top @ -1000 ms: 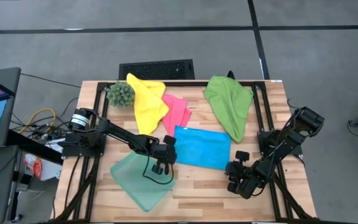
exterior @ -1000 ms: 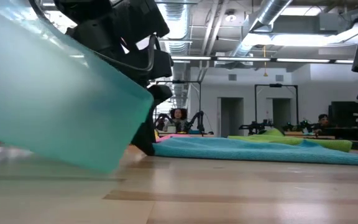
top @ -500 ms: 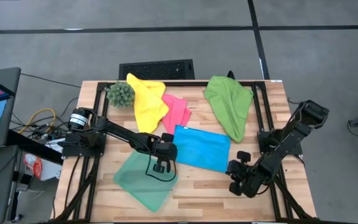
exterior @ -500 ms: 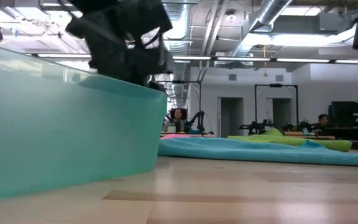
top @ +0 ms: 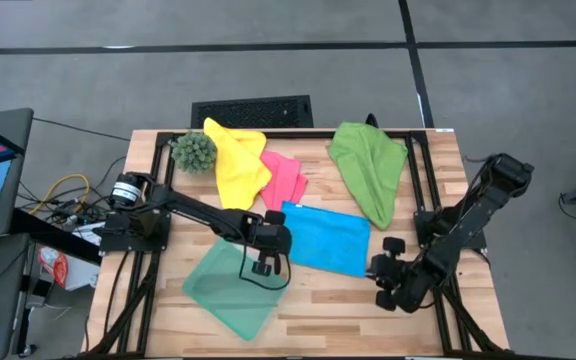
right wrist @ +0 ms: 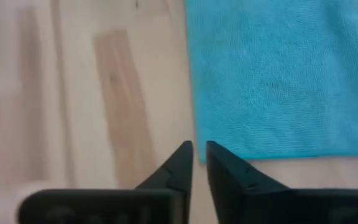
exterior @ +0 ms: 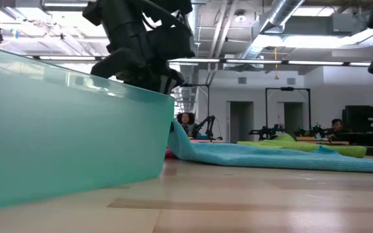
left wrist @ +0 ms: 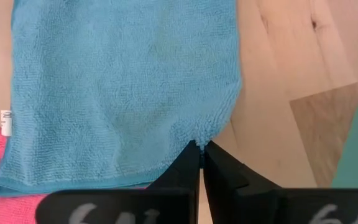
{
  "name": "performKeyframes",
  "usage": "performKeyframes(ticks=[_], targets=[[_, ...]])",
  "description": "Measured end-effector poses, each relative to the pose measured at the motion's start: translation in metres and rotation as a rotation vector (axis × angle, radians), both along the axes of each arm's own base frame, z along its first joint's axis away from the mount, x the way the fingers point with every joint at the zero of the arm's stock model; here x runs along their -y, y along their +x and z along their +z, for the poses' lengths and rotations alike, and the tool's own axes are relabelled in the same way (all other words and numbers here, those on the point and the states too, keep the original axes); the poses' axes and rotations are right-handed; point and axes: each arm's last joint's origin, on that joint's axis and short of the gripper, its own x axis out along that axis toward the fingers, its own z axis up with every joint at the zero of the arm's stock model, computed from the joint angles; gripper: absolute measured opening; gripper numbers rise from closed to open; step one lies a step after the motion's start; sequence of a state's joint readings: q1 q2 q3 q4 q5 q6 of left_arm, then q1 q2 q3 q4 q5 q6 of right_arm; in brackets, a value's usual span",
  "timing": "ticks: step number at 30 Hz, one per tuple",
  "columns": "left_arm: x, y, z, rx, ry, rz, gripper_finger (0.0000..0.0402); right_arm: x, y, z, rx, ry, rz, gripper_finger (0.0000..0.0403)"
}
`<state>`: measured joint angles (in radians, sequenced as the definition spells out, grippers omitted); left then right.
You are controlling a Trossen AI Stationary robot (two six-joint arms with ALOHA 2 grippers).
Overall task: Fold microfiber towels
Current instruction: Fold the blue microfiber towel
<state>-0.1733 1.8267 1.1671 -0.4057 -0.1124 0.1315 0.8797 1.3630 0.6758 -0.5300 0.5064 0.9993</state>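
Nearest me on the table is the teal tray (top: 230, 290), and my left gripper (left wrist: 200, 148) hangs over its far corner, fingers clamped on the near left corner of the blue towel (top: 325, 237). The left wrist view shows the cloth puckered between the tips, and from table height that corner rises off the wood toward the gripper. My right gripper (right wrist: 197, 151) is raised above the towel's near right corner; its fingers stand slightly parted, over the hem, with no cloth between them that I can see — so I read it as not yet gripping.

I judge this to be the start of the blue towel's fold: one corner taken, the other still to catch. The next move calls for the right tips to close on that edge, then both corners travelling together across the cloth.

Farther back lie the pink towel (top: 284, 178), half under the yellow towel (top: 233, 163), the green towel (top: 370, 166) at far right, and a spiky green ball plant (top: 194, 150).

From the low camera the tray blocks most of the table's left side.
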Motion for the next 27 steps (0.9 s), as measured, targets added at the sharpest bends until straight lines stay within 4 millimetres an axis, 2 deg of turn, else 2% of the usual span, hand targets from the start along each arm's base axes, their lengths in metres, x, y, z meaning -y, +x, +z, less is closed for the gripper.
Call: performKeyframes(ticks=[8, 13, 21, 27], targets=[[-0.006, 0.001, 0.000, 0.001, 0.002, 0.013, 0.0000, -0.002, 0.020, -0.032, -0.043, -0.113, 0.017, 0.0177], [-0.008, 0.001, 0.000, -0.001, 0.003, 0.018, 0.0000, -0.005, 0.024, -0.045, -0.080, -0.106, 0.015, 0.0192], [-0.008, 0.001, 0.000, 0.000, 0.001, 0.022, 0.0000, -0.010, 0.023, -0.057, -0.106, -0.122, 0.003, 0.0160], [-0.008, 0.001, 0.000, 0.001, -0.012, 0.043, 0.0000, -0.008, 0.024, -0.050, -0.105, -0.079, 0.003, 0.0083]])
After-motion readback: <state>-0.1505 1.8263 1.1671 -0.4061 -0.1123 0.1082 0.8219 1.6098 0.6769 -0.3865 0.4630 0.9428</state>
